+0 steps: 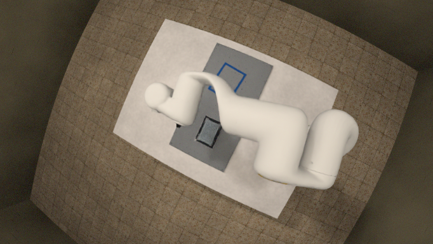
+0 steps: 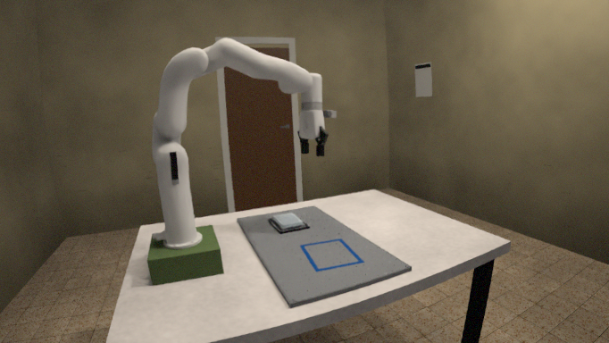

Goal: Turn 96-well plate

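Observation:
The 96-well plate [image 2: 287,220] is a pale, clear block sitting in the black plate nest [image 2: 288,224] at the back of the grey mat [image 2: 321,250]. It also shows in the overhead view [image 1: 208,131], beside the arm. I cannot make out its cut-off corner or the A1 mark. My gripper [image 2: 312,146] hangs high above the table, fingers pointing down, open and empty, well above the plate. In the overhead view the fingers are hidden under the wrist [image 1: 165,98].
A blue square outline [image 2: 331,254] is marked on the front half of the mat; it also shows in the overhead view [image 1: 229,78]. The arm stands on a green base block [image 2: 185,256] at the table's left. A door and walls lie behind.

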Action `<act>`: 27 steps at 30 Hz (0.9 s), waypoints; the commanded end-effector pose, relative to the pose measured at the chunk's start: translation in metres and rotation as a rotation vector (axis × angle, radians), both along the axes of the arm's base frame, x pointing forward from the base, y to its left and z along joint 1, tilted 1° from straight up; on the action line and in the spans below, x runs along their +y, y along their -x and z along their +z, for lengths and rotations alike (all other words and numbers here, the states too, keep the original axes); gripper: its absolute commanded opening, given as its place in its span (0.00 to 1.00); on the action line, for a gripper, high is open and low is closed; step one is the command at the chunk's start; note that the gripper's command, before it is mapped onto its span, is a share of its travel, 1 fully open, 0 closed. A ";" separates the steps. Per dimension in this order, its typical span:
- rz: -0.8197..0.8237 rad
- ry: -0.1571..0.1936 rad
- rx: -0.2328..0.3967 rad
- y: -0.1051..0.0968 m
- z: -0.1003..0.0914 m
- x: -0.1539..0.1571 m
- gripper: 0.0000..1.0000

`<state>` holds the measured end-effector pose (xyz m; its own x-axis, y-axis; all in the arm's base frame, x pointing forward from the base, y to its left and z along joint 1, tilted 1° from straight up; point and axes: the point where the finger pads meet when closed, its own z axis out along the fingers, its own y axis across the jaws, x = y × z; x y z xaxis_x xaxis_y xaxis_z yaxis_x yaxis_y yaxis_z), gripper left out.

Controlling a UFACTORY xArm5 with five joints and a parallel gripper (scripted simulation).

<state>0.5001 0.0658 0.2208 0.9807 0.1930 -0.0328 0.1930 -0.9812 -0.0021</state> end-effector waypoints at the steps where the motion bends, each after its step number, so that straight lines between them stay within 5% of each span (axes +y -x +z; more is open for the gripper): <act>1: -0.015 -0.001 -0.009 0.006 0.006 -0.005 1.00; 22: -0.150 -0.002 -0.030 0.077 0.029 -0.054 1.00; 27: 0.017 -0.003 -0.029 0.077 0.008 -0.040 1.00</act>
